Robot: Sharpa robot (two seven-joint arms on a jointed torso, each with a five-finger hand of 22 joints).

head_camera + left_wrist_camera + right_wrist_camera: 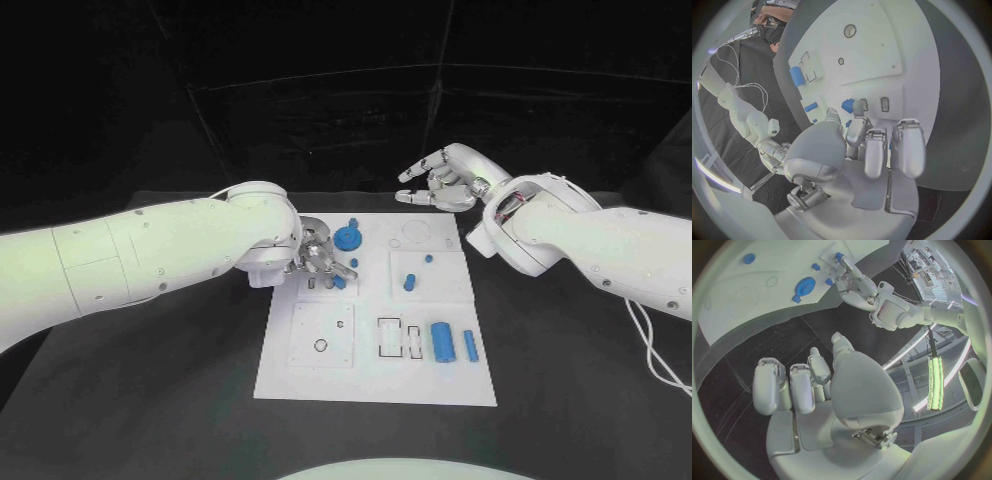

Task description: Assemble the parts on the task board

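Observation:
The white task board (378, 320) lies in the middle of the black table. My left hand (320, 262) hovers over its far left part, thumb and a finger above a small blue part (847, 105) on the board. Two more small blue parts (336, 282) sit under its fingers. A blue gear (351, 237) stands just beyond the hand. My right hand (440, 187) hangs past the board's far edge over the table, fingers loosely bent and apart, holding nothing. In the right wrist view the gear (805, 288) shows on the board and my left hand (853, 285) at its right edge.
Small blue parts (410, 280) stand in the board's middle right section. A blue cylinder (444, 342) and a slimmer blue pin (470, 344) lie at the near right beside black-outlined slots (391, 338). A cable (656, 360) trails by my right arm.

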